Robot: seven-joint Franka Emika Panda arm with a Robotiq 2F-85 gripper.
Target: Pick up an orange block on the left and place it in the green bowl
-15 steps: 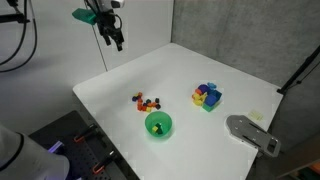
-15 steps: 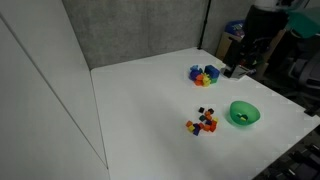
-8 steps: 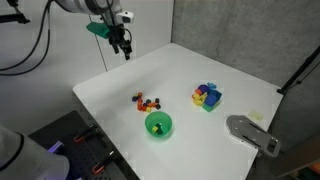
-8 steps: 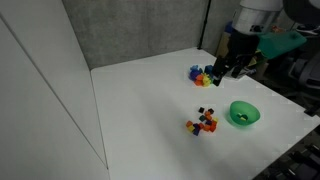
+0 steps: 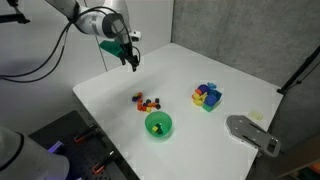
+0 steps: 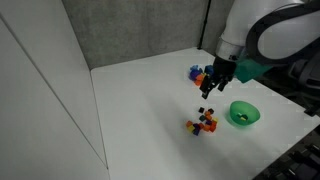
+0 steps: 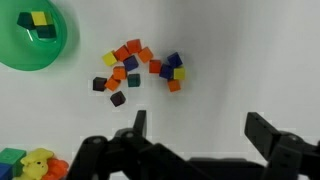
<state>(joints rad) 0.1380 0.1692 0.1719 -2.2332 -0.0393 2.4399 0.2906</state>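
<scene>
The orange block [image 7: 132,48] lies on the white bench [image 7: 250,50], in a tight cluster of tiny blocks [image 7: 135,68] near the green bowl [image 7: 20,55]. The pincer [image 7: 200,128] hangs above, spread wide and empty. In the wrist view the block lies beyond its gap, offset toward the bowl's side.

Block cluster [image 5: 148,101] beside bowl [image 5: 168,122], on table [image 5: 190,65]
</scene>
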